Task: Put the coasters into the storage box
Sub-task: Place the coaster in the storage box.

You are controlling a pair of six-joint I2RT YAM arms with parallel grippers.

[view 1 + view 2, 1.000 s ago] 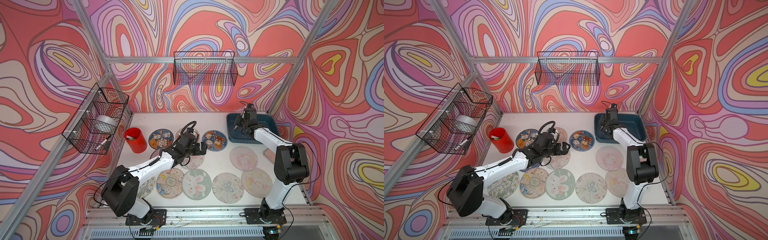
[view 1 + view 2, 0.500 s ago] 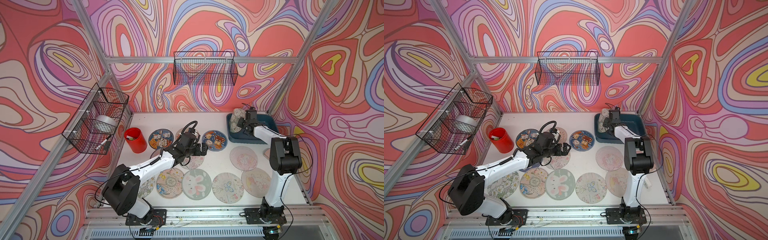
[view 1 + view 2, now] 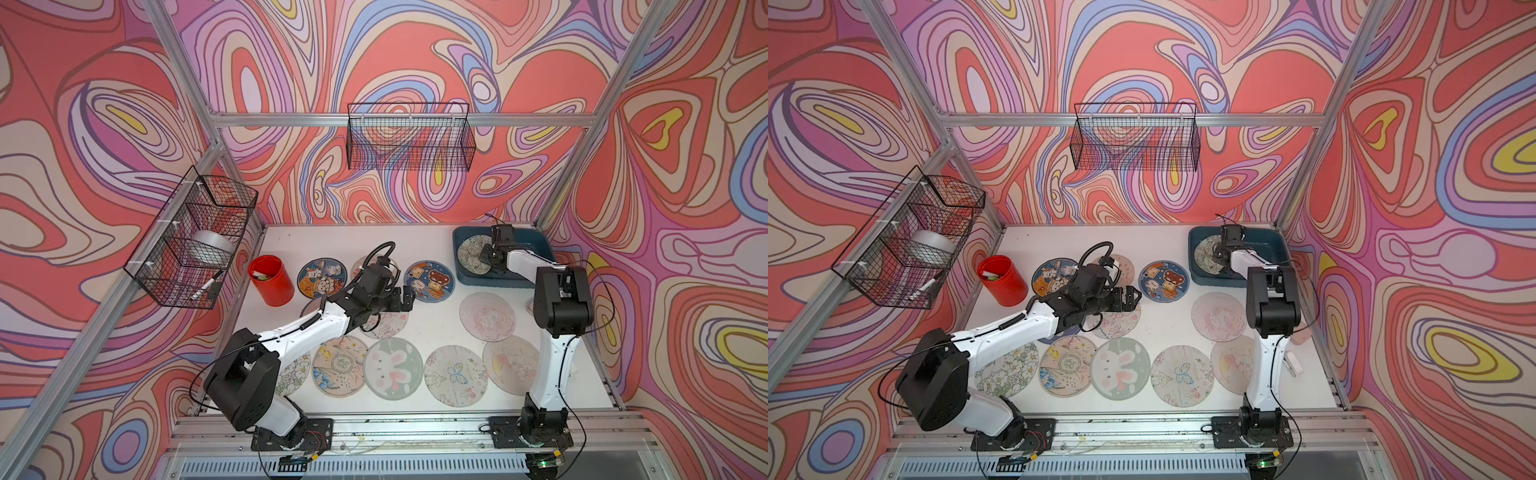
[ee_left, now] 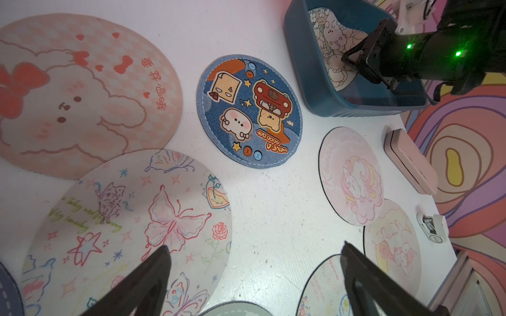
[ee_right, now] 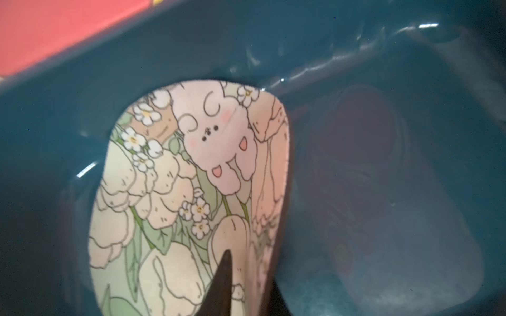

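Right tool (image 5: 246,286), nearly closed, is seemingly pinching a bent coaster (image 5: 169,177) inside the box (image 5: 397,191) — uncurling on release, it could be hopping out.

We see one floral coaster (image 5: 191,177) curled upright in the teal storage box (image 3: 532,242), between the right fingers (image 5: 224,273); other coasters (image 3: 392,368) lie flat outside.

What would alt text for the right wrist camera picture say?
A beige coaster printed with a pink bunny and white flowers sits curled inside the dark teal storage box, its near edge between the two dark fingertips of the right gripper. Whether they pinch it is unclear; a strip of red wall shows beyond the box's rim.
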